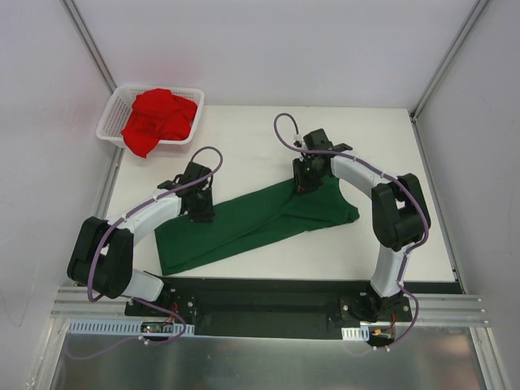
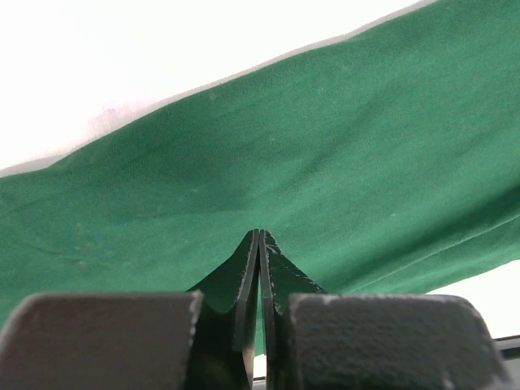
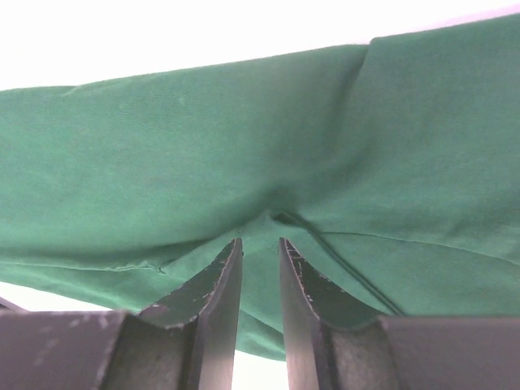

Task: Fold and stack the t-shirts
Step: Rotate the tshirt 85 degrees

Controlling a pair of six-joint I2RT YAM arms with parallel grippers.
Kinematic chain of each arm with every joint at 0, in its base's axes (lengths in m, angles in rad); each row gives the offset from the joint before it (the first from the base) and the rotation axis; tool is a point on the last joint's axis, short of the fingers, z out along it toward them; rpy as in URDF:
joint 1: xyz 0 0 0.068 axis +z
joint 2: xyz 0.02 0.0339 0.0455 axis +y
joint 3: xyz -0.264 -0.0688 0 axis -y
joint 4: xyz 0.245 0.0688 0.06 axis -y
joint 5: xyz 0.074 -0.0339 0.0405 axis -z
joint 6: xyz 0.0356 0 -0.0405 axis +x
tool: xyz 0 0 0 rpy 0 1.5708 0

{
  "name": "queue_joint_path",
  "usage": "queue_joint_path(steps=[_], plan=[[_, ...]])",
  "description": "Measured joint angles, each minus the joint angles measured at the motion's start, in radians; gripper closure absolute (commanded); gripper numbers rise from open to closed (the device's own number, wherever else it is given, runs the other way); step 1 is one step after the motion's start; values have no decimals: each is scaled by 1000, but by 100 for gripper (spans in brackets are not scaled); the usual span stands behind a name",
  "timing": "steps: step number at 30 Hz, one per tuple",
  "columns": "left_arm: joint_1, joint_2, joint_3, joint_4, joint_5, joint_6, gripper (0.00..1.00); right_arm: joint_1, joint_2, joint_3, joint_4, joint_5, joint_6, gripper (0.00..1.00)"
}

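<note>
Folding is in hand on the dark green t-shirt, which lies as a long slanted band across the table, its left end near and its right end farther.

The left gripper stands on the band's far edge toward the left. Its fingers are pressed together, and the wrist view shows no cloth between them. The right gripper stands on the far edge toward the right, fingers a little apart, with cloth under the tips and nothing gripped.

To do this step well, I judge that both claws should part fully and lift straight up, so the fold is not dragged open. Then the 2 ends want bringing together squarely, edges matched.

The white mesh basket sits at the far left corner. It holds 1 thing: the red t-shirt, crumpled and spilling over the near rim.
</note>
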Motion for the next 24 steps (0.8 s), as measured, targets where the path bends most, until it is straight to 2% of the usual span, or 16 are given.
queue_joint_path(steps=[24], plan=[[7, 0, -2, 1, 0, 0, 100, 0, 16, 0, -1, 6, -1, 72]])
